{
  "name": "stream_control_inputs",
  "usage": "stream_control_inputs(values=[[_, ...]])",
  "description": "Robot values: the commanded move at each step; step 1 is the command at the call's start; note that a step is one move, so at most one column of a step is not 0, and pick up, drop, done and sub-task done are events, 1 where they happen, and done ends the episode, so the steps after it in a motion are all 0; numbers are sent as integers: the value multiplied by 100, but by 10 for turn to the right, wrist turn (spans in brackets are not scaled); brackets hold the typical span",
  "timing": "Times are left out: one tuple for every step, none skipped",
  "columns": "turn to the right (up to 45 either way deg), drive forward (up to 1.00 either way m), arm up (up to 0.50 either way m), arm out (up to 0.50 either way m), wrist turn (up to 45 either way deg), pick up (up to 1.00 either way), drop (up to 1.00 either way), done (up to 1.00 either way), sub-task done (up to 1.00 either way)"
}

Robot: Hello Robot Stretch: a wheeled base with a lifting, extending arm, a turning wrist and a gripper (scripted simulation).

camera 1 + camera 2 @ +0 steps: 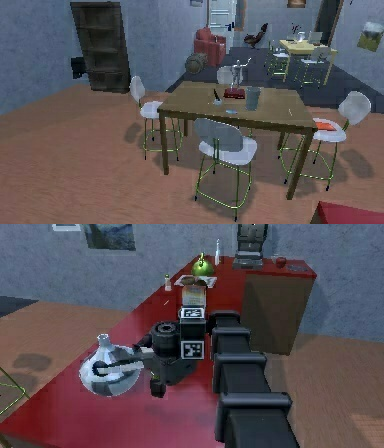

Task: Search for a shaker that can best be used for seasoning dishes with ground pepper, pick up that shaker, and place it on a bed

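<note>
My gripper [100,371] reaches left from the dark arm [245,374] over a red counter [70,384] in the arm side view. A round clear glass vessel with a narrow neck [104,352] stands on the counter right at the fingers, so I cannot tell whether the gripper holds anything. Farther along the counter stands a small pale shaker-like thing [168,282]. A slim white bottle [219,249] stands near the wall.
The counter also bears a round green kettle-like thing, an open box [195,286], a dark appliance [250,244] and a small bowl [283,264]. In the forward view a wooden dining table [190,100] with several white chairs stands ahead, with a dark bookshelf [100,45] and a red armchair [210,44] beyond it.
</note>
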Motion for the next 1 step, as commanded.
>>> stream_control_inputs(values=[[0,0,0,0,270,0,0,0,0]])
